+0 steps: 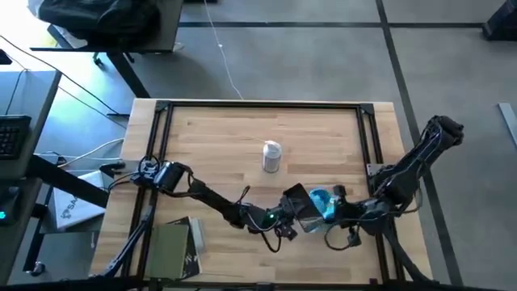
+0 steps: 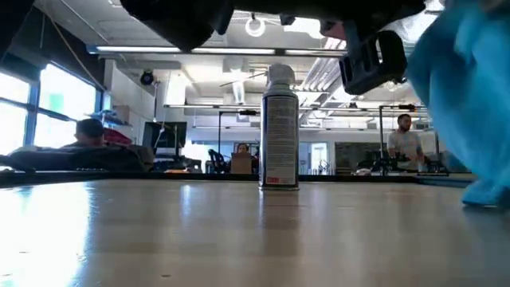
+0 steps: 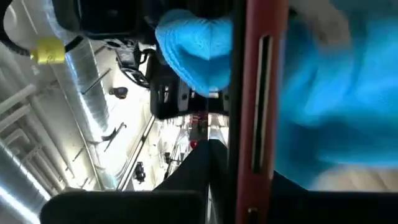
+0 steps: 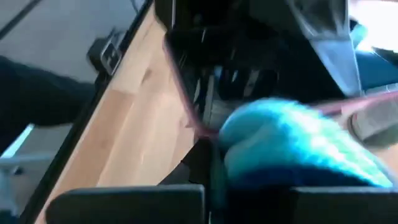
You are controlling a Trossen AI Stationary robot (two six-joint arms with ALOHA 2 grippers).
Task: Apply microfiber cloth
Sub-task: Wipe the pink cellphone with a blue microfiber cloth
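Observation:
The turquoise microfiber cloth (image 1: 321,202) is bunched near the table's front right, with my right gripper (image 1: 334,208) shut on it. The cloth lies against a dark flat object with a pink rim (image 1: 297,200), which my left gripper (image 1: 287,220) holds up off the table. In the low view the cloth (image 2: 470,96) fills the right side, and its lower end (image 2: 486,195) hangs close to the tabletop. A small white bottle (image 1: 271,156) stands upright on its base mid-table. My left gripper is shut on the flat object's pink rim (image 3: 249,124), seen edge-on between the fingers. The object is lifted clear of the table. The exact place of contact is hidden by the object and the cloth. My right gripper holds a bunched wad of the cloth (image 4: 292,149) between its fingers, several layers together. It comes level from the table's right side. The wad lies against the flat object's face beside the pink rim (image 4: 186,99).
The bottle (image 2: 280,131) stands just beyond both grippers. A dark green book-like block (image 1: 174,246) lies at the front left. A black frame (image 1: 161,113) runs along the table's edges. Bare wood lies across the far half. People sit in the room behind.

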